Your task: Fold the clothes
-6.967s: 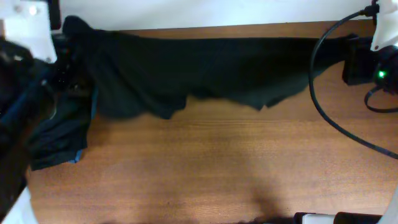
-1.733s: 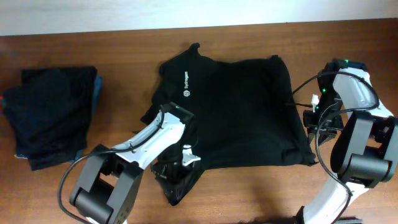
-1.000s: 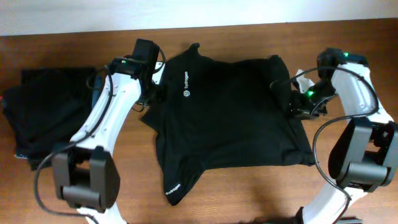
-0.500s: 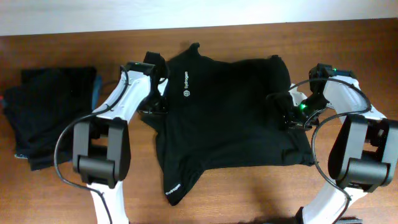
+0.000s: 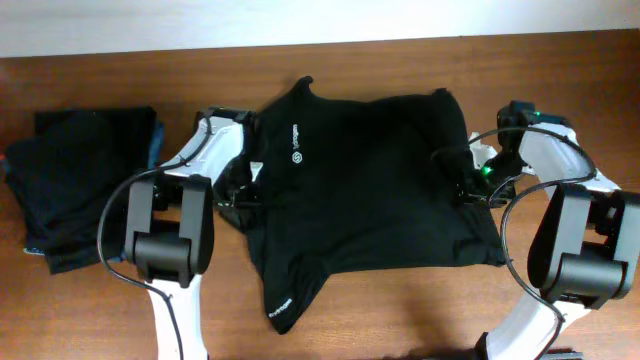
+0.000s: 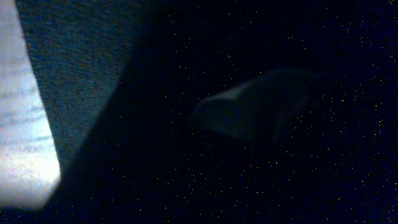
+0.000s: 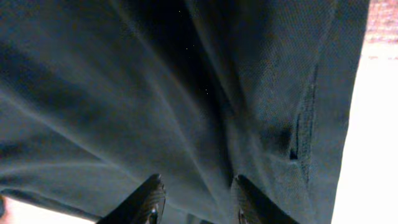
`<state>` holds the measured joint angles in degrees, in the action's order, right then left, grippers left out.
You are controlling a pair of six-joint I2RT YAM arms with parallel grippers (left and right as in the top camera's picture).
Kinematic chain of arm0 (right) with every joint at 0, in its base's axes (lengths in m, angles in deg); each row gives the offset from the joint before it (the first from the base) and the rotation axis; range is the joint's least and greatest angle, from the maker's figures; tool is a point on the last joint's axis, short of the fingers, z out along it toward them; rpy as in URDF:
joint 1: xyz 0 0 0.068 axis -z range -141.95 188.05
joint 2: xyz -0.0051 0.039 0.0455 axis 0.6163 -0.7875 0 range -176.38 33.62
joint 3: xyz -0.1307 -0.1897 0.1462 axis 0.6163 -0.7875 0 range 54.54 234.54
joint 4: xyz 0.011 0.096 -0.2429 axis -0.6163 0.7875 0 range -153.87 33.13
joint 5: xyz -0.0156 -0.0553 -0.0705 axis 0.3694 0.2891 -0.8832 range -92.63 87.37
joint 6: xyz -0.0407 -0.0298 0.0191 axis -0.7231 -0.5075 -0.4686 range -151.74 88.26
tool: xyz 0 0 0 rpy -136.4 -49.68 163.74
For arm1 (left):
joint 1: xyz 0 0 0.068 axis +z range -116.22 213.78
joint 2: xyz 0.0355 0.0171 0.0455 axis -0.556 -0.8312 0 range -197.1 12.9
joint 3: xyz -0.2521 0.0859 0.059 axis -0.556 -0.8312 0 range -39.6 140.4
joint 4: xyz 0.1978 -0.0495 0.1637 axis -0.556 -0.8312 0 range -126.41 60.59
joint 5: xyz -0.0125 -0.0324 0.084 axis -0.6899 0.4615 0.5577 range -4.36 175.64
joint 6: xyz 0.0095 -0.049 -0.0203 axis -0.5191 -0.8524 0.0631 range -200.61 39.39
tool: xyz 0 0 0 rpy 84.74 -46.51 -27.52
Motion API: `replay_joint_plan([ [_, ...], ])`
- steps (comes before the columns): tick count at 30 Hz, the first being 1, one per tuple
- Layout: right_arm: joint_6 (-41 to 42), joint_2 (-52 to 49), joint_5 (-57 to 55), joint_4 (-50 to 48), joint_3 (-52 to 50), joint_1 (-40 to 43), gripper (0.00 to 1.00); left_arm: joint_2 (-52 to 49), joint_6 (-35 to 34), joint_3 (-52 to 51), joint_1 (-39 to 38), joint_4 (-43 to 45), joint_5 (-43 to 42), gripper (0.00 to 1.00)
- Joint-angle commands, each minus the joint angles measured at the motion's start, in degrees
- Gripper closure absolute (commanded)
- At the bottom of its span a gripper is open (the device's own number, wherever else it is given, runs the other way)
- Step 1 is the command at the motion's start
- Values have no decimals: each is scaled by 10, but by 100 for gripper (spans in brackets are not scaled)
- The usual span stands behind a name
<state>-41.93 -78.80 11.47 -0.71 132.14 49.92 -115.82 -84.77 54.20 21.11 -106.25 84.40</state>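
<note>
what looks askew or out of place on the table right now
The black shirt lies crooked: its lower left corner trails off in a twisted tail with white print showing, and the bottom hem is uneven. The folded stack at left looks fine.

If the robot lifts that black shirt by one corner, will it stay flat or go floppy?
Probably floppy: the black shirt lies in soft wrinkles, so it would likely droop. It looks thin, so likely light. Pushed, it would probably bunch up rather than slide whole.
</note>
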Motion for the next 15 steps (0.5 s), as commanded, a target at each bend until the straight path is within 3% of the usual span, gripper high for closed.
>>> replay_joint_plan([
  [1,17,-13,-22,-17,-25,-2,59,-23,-6,-17,23,-12,12,87],
  [8,38,-53,-71,-63,-35,1,58,-23,-5,-17,27,-18,13,87],
  [10,57,-61,-97,-84,-35,12,48,-23,-5,-17,27,-16,17,87],
  [15,119,-63,-135,-132,-34,69,42,-23,-5,-17,27,-14,26,87],
])
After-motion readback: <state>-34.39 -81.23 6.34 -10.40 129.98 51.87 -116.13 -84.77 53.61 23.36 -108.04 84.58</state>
